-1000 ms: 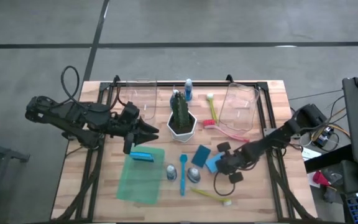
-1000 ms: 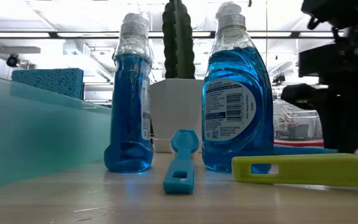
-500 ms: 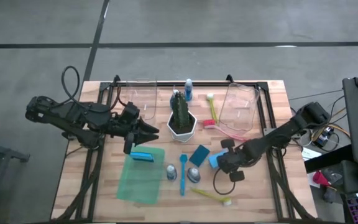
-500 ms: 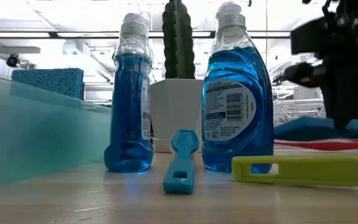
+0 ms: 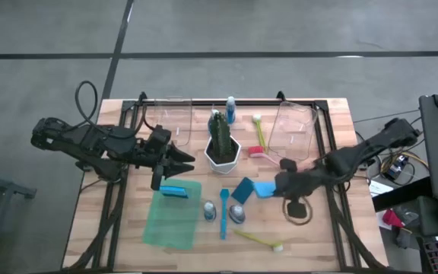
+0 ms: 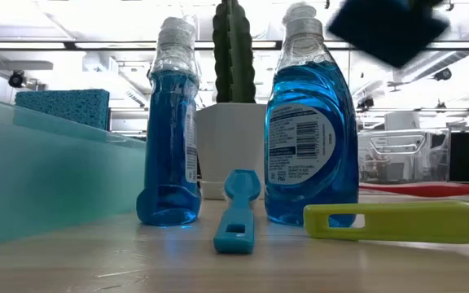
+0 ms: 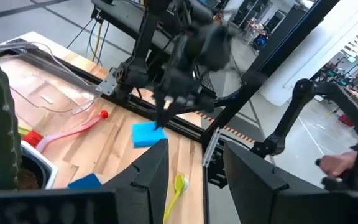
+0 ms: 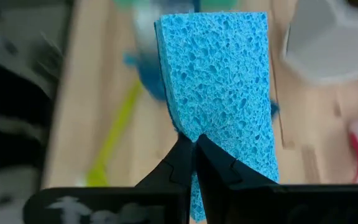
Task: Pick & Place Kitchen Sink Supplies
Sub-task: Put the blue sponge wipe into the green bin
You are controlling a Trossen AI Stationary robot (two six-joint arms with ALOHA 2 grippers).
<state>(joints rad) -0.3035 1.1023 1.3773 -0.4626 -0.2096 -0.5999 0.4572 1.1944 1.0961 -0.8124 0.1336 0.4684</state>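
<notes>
My right gripper [image 5: 277,187] hangs over the table's right half, shut on a light blue sponge [image 5: 263,189], which fills the right wrist view [image 8: 219,81]. A dark blue sponge [image 5: 243,190] lies flat just left of it. Another sponge [image 5: 173,190] rests on the green tray [image 5: 169,224]. Two blue bottles [image 5: 210,211] [image 5: 237,214] stand near a blue brush [image 5: 223,213] and a yellow brush [image 5: 258,240]. My left gripper [image 5: 182,158] hovers open beside the cactus [image 5: 221,144]. My right gripper pinches the light blue sponge at one short end [image 8: 199,134] between its two fingers [image 8: 178,163], and the sponge is squeezed in where they meet. The fingers slant down from the table's right side. The sponge sticks out beyond the fingertips, lifted clear of the table.
Two clear bins [image 5: 175,114] [image 5: 293,129] stand at the far edge, with a third bottle [image 5: 230,110] between them. A pink brush [image 5: 276,158] and a white-headed brush [image 5: 258,129] lie right of the cactus pot. Bare wood lies at the near right corner.
My right gripper has risen steeply from the table and rolled its wrist, carrying the light blue sponge with it. The sponge lay on the wood beside the dark sponge and now hangs clear above it. The dark sponge has stayed put.
</notes>
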